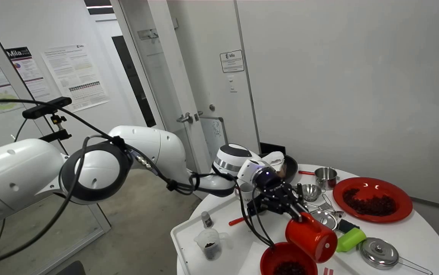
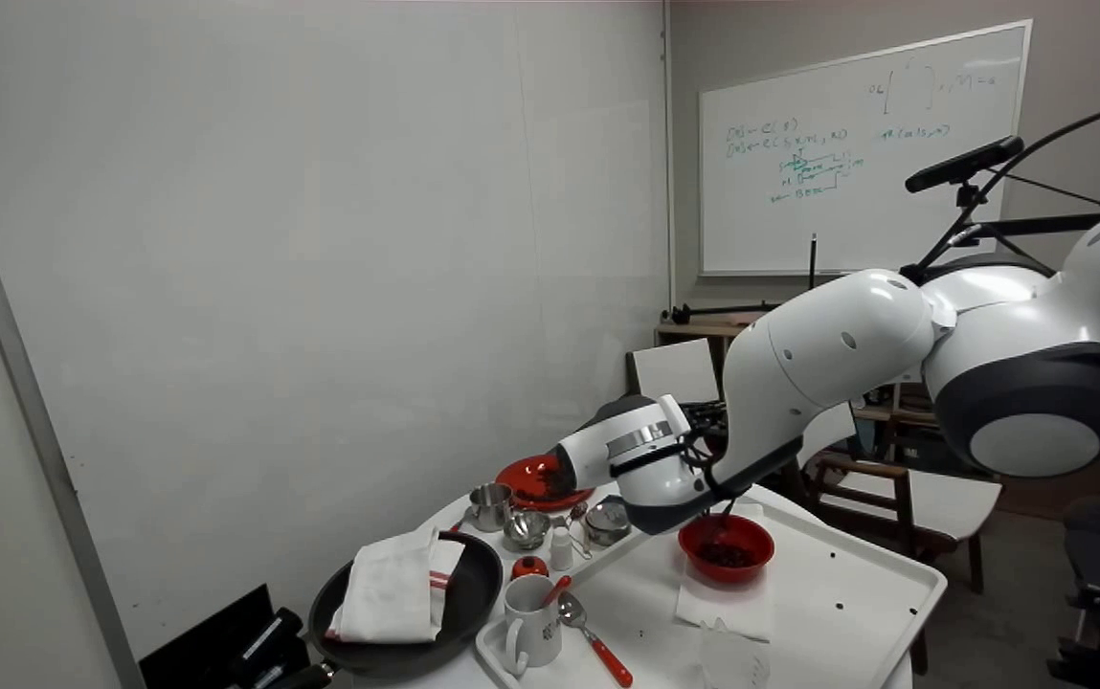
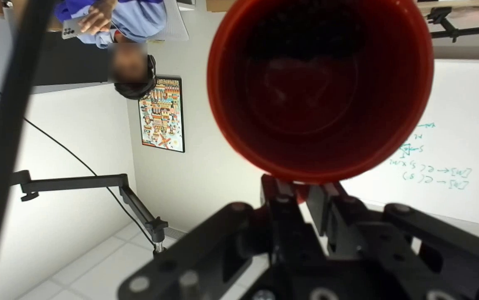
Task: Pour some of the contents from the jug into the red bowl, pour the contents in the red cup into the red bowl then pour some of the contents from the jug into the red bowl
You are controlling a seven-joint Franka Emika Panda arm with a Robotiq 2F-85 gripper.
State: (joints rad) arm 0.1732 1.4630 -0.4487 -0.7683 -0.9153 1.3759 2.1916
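My gripper (image 1: 298, 217) is shut on the handle of the red cup (image 1: 309, 237) and holds it tilted, beside and partly above the red bowl (image 1: 268, 261). In the wrist view the cup's mouth (image 3: 318, 141) faces the camera, above the fingertips (image 3: 302, 191). Dark contents lie along one inner wall of the cup. The red bowl also shows in an exterior view (image 2: 728, 570) and holds dark pieces; there the cup is mostly or wholly hidden behind the arm. The clear jug (image 1: 206, 241) stands upright on the tray with some dark contents; it also shows faintly in an exterior view (image 2: 731, 660).
A large flat red dish (image 1: 393, 191) with dark pieces stands at the table's far side. A green object (image 1: 351, 240) and a lidded steel pan (image 1: 379, 253) lie near the cup. A white mug (image 2: 532, 622), a spoon (image 2: 597, 646) and a black pan (image 2: 482, 574) stand or lie nearby.
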